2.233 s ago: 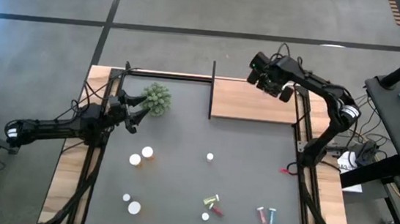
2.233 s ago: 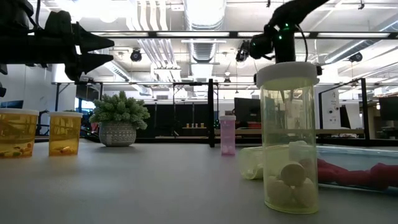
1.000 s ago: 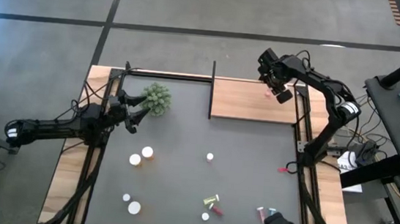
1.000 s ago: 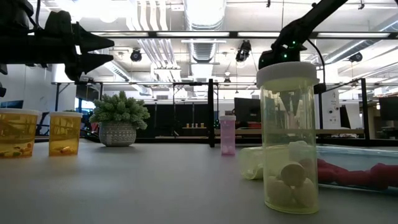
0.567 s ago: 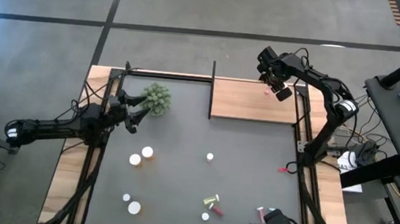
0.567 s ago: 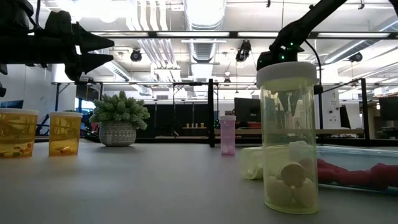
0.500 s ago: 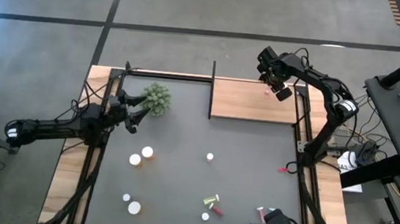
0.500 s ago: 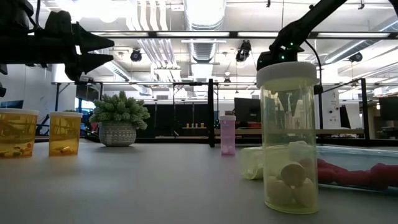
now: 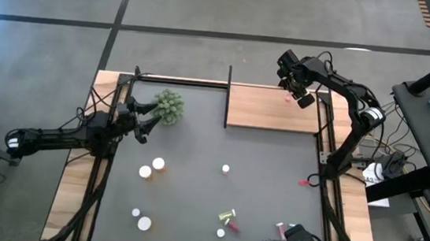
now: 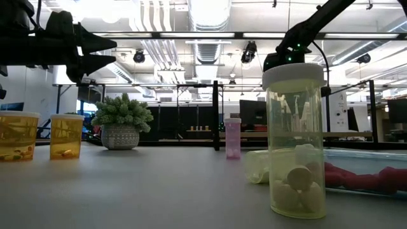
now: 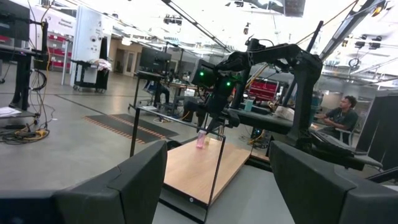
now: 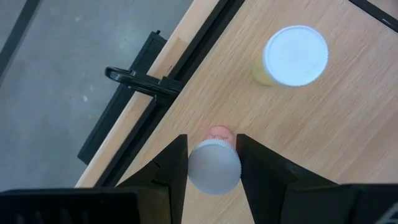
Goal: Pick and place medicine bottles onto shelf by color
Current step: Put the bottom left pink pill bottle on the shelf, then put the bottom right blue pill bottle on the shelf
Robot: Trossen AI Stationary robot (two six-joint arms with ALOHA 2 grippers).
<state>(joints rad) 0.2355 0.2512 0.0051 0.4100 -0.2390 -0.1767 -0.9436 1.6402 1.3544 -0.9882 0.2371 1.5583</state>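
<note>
Since a couple seconds back the right tool (image 9: 295, 95) swung over the shelf (image 9: 259, 113), clenched on a pink vial (image 12: 219, 133) beside a yellow-green bottle (image 12: 292, 57); left tool (image 9: 145, 126) hangs released near the plant (image 9: 168, 106). Most bottles (image 9: 152, 167) remain on the bench (image 9: 192, 189).

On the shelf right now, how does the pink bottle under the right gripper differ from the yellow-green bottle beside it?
The pink bottle sits between the right gripper fingers, which are closed on its cap; the yellow-green bottle stands free, untouched. The pink bottle is nearer the shelf's black-railed edge; the yellow-green one stands farther in on the wood. Body colour differs: pink versus yellow-green. Both are upright with white caps on the same board.
</note>
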